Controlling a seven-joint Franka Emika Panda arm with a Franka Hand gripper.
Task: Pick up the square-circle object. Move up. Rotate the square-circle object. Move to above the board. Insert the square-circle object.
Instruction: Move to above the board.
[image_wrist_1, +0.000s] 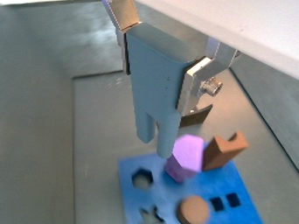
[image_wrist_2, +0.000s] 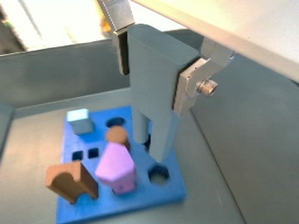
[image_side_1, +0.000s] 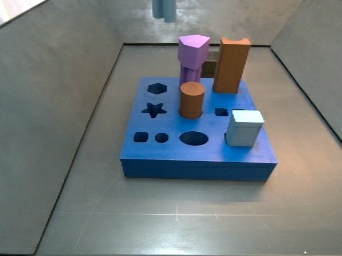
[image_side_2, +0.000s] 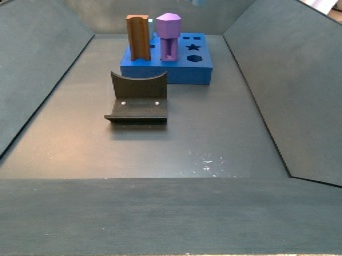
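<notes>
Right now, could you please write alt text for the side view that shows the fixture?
A thick bright-blue board stands at the far end of a grey bin, holding a tall orange-brown block and a purple peg. The dark L-shaped fixture stands nearer; the gripper is out of frame.

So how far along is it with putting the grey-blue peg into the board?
Done: the square-circle object is picked up, lifted and hangs upright in the gripper. In hand: in both wrist views it hovers above the board, narrow end down. Left: lowering it into a hole; the tip is not yet in.
</notes>
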